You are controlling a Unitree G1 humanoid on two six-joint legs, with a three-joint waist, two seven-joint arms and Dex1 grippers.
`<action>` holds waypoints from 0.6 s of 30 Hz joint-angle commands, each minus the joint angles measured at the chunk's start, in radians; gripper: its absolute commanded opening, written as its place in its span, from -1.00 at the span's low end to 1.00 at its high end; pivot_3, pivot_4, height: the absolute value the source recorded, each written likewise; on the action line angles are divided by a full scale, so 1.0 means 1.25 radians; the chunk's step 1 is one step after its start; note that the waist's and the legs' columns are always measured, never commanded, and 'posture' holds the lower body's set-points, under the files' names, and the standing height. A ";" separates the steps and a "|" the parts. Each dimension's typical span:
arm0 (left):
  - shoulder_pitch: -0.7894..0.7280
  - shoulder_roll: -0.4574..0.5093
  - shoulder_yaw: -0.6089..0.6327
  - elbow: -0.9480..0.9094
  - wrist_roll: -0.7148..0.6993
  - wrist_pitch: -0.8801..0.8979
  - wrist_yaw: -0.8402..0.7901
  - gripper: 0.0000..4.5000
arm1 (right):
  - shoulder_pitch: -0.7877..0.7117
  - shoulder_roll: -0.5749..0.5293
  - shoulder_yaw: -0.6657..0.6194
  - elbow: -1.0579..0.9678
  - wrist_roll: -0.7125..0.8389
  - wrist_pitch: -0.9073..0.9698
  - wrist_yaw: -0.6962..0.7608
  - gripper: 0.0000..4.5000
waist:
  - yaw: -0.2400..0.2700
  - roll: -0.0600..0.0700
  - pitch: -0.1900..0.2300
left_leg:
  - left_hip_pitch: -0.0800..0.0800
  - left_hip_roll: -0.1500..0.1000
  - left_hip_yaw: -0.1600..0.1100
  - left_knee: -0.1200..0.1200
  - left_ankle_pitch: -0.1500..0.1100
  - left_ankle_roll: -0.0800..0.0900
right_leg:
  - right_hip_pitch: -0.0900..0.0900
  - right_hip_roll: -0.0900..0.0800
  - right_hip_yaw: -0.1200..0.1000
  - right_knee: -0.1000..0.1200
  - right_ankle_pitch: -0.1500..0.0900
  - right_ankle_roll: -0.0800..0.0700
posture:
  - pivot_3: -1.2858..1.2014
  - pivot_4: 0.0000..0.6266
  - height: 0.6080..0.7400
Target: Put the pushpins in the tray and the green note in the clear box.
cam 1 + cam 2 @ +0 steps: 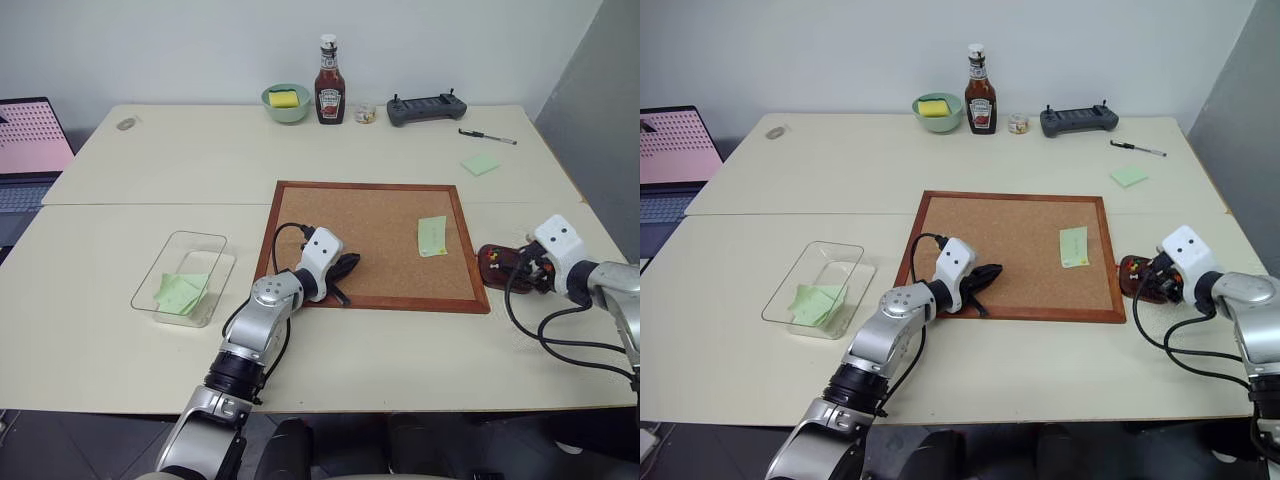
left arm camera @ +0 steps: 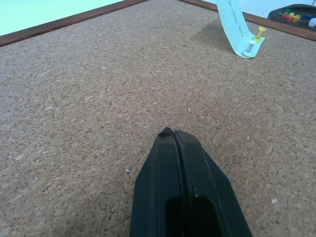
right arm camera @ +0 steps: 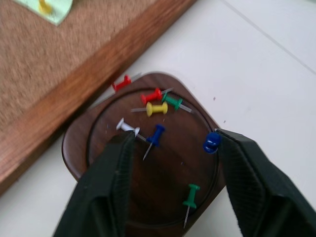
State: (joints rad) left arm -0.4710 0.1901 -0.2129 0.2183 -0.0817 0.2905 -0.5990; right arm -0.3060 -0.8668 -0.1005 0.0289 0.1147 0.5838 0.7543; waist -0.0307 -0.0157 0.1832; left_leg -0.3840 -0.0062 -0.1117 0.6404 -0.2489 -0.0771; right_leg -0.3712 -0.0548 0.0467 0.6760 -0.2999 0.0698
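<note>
The green note [image 1: 432, 236] lies on the right part of the corkboard [image 1: 370, 240], held at its lower end by a yellow pushpin [image 2: 256, 35]. To the right of the board sits the dark tray [image 3: 74, 148] with several pushpins [image 3: 157, 108] in it: red, yellow, green, white and blue. My right gripper [image 3: 173, 143] hovers open just over the tray, and a blue pin [image 3: 211, 142] rests against one finger. My left gripper [image 1: 345, 268] rests shut, with nothing in it, over the board's lower left. The clear box [image 1: 215, 262] stands left of the board with green slips [image 1: 180, 293] inside.
Along the table's far edge stand a green bowl [image 1: 286, 103], a ketchup bottle [image 1: 330, 82] and a black controller [image 1: 426, 108]. A pen [image 1: 488, 136] and a green pad [image 1: 481, 164] lie at the far right. A laptop [image 1: 30, 150] sits at the left.
</note>
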 commanded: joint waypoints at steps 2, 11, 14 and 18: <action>0.009 -0.001 -0.013 0.035 0.016 0.005 0.000 -1.00 | -0.012 -0.015 -0.036 -0.047 0.040 0.047 0.017 0.66 | 0.000 0.000 0.000 | 0.000 0.000 0.000 0.000 0.000 0.000 | 0.000 0.000 0.000 0.000 0.000 0.000 | 0.03 -0.52 1.00; 0.010 -0.003 -0.013 0.039 0.020 -0.001 0.003 -1.00 | -0.006 -0.016 -0.024 -0.046 0.061 0.084 0.030 0.98 | 0.000 0.000 0.000 | 0.000 0.000 0.000 0.000 0.000 0.000 | 0.000 0.000 0.000 0.000 0.000 0.000 | 0.03 -0.52 1.00; 0.008 -0.004 -0.014 0.041 0.021 -0.002 0.004 -1.00 | -0.010 -0.012 -0.028 -0.044 0.080 0.109 0.039 0.98 | 0.000 0.000 0.000 | 0.000 0.000 0.000 0.000 0.000 0.000 | 0.000 0.000 0.000 0.000 0.000 0.000 | 0.03 -0.52 1.00; 0.008 -0.005 -0.014 0.042 0.023 -0.003 0.006 -1.00 | -0.008 -0.018 -0.020 -0.035 0.085 0.124 0.045 0.98 | 0.001 0.000 0.000 | 0.000 0.000 0.000 0.000 0.000 0.000 | 0.001 0.000 0.000 0.000 0.000 0.000 | 0.03 -0.52 1.00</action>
State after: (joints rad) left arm -0.4746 0.1876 -0.2126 0.2317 -0.0753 0.2747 -0.6001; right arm -0.3054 -0.8707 -0.1063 0.0010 0.2144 0.7350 0.8052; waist -0.0300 -0.0155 0.1831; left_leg -0.3839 -0.0063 -0.1120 0.6405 -0.2489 -0.0771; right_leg -0.3706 -0.0548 0.0465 0.6757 -0.2999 0.0700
